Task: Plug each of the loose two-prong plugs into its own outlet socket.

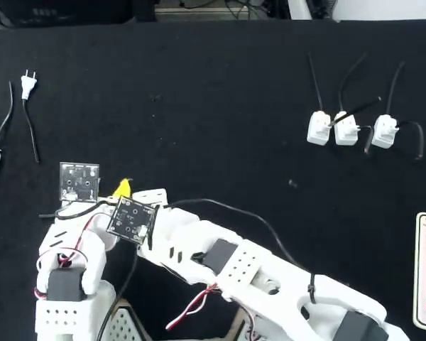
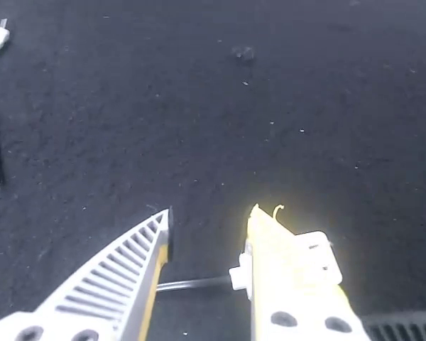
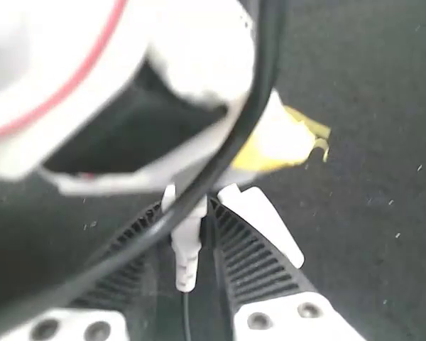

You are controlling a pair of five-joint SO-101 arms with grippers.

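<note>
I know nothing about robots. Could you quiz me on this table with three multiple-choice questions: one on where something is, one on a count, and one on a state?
1. Where on the table does the loose two-prong plug lie?
A) dead centre
B) near the far left corner, away from both arms
C) at the right edge

2. How many white blocks with black cords stand in the row on the right side?
A) two
B) three
C) five

3. How is the left arm's tool?
A) open, holding nothing
B) shut on a plug
C) shut on a cord

Answers:
1 B: the overhead view shows the plug at the far left.
2 B: three blocks stand side by side.
3 A: a wide gap shows between its white and yellow fingers.
</note>
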